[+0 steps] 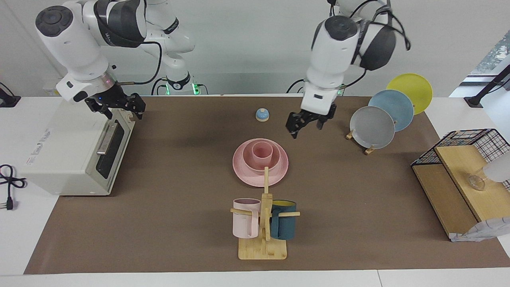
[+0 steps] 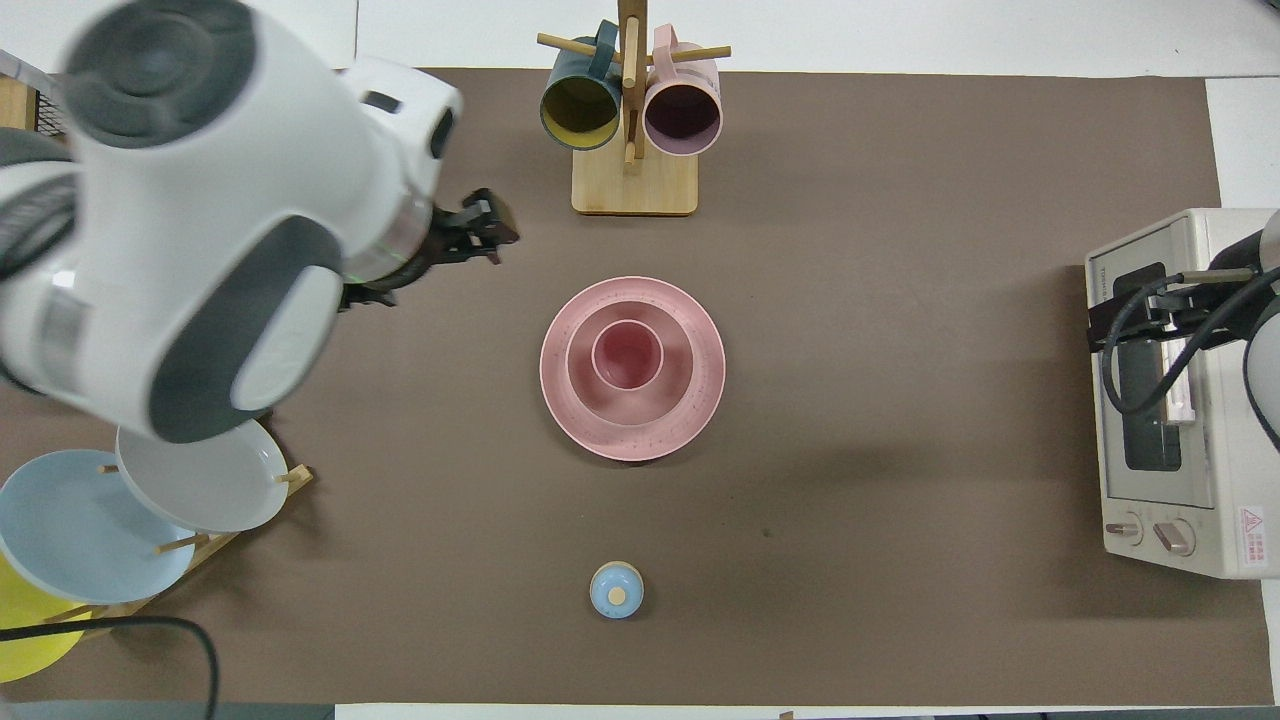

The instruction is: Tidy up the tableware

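Left gripper: raised over bare mat between the pink set and the plate rack, jaws pointing down with a gap between the fingers, holding nothing. In the overhead view its tips show beside the arm's large white housing.

Right gripper: over the top front edge of the oven, at the right arm's end of the table; jaws spread, holding nothing. This arm waits.

Cup: upright inside the bowl, which sits on the plate; the three nest concentrically at mid-table.

Bell: small, blue, nearer to the robots than the pink set, apart from it.

Mug tree: farther from the robots than the plate, on a wooden base; it carries a pale pink mug and a teal mug, one on each side.

Plate rack: toward the left arm's end, holding a grey plate, a blue plate and a yellow plate on edge, overlapping.

Shelf: wood and wire, at the table's edge on the left arm's end.
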